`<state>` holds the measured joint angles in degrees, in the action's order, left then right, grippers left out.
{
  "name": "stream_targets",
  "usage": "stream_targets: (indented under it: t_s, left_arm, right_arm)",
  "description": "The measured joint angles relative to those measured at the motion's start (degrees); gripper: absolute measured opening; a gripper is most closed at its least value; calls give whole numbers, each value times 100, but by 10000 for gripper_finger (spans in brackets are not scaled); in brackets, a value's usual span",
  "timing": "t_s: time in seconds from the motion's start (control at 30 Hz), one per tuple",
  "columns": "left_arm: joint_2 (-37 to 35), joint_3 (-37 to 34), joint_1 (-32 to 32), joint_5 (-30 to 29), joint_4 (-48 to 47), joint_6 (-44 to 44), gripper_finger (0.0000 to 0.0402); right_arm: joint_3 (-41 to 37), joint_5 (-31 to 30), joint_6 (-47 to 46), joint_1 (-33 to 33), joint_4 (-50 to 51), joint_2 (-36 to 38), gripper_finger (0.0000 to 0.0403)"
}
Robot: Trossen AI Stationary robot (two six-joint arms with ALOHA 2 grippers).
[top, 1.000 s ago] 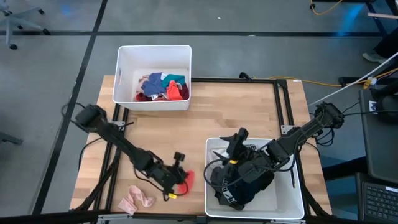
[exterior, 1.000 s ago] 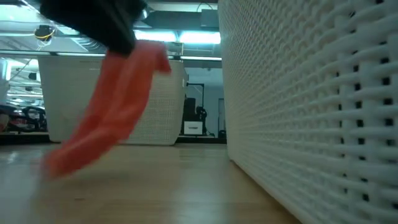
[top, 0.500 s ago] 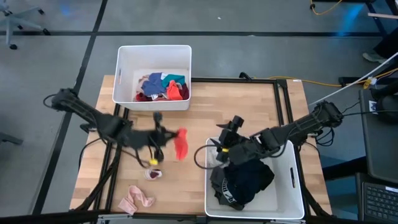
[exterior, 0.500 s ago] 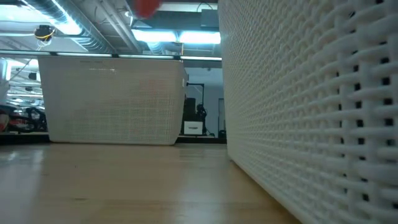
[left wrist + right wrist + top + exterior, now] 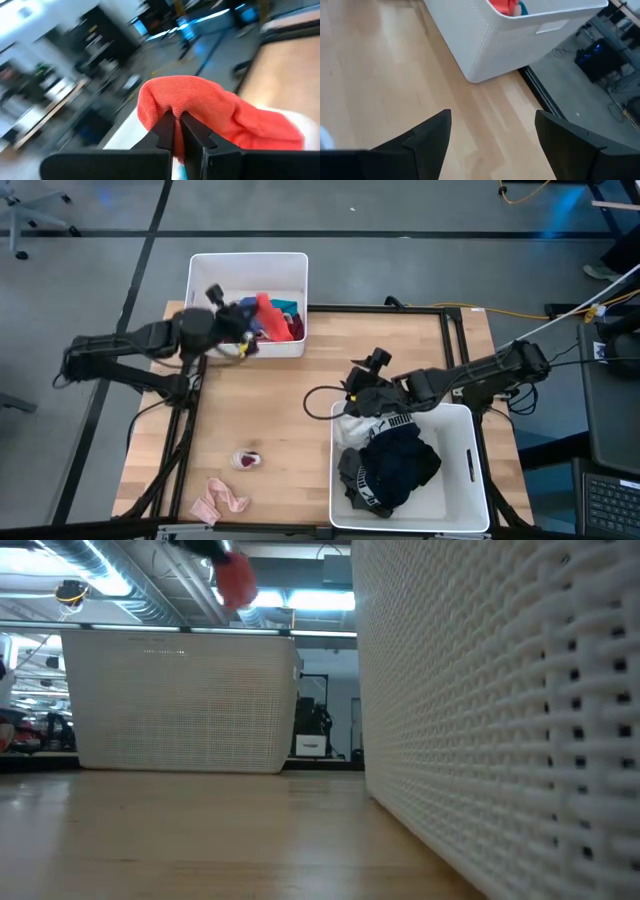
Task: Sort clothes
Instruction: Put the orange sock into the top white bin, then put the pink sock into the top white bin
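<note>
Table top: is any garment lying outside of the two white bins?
Yes. Two small garments lie loose on the wooden table near its front left corner: a pink one and a smaller pale one with a maroon patch. Both are outside the bins, not yet sorted.

I had the left arm stretched out from the table's left side toward its far left corner, forearm nearly level, wrist over the near left part of the far white bin. The left gripper was over that bin, its two dark fingers pinched tight together on a fold of red cloth. My right arm came in from the table's right side, elbow high near the right edge, forearm running leftward over the near right part of the table. The right gripper hung above the table's middle, its fingers spread wide with nothing between them
</note>
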<state>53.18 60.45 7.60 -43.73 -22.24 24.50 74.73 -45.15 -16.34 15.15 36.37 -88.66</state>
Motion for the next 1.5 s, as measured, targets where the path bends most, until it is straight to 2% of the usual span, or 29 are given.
stream_targets:
  t_s: [0.2, 0.33, 0.5, 0.7, 0.83, 0.9, 0.97, 1.13, 1.23, 1.3, 1.5]
  left_arm:
    - [55, -278, 1484, 134, 16, 192, 7]
    - [163, -493, 2217, 387, 212, 103, 19]
    - [443, -545, 2635, 961, 223, -266, 46]
    - [618, -545, 2710, 1035, 199, -593, 110]
    - [542, -543, 2610, 1044, 168, -614, 159]
    - [444, -444, 2536, 1230, 3, -737, 178]
    - [335, -293, 2440, 1639, -146, -952, 192]
    - [41, -197, 2004, 3127, -308, -1394, 204]
    - [-39, -195, 1585, 3954, -343, -1566, 205]
    - [-38, -195, 1229, 4301, -438, -1661, 205]
    - [94, -195, -33, 4366, -949, -2044, 205]
  right_arm:
    - [-95, -28, 22, -28, -304, 5, 288]
    - [-100, -41, 123, -21, -384, 0, 288]
    - [-102, -66, 132, -21, -413, -2, 288]
    - [-110, -73, 199, -21, -574, -6, 288]
    - [-111, -72, 195, -19, -577, -6, 288]
    - [-111, -71, 165, -9, -598, 6, 288]
    - [-113, -20, 137, 74, -612, 79, 288]
    - [-111, 69, 33, 399, -670, 396, 288]
    - [-101, 62, -116, 694, -679, 584, 288]
    - [-98, -65, -235, 934, -674, 627, 288]
    - [-245, -699, -741, 1725, -682, 629, 288]
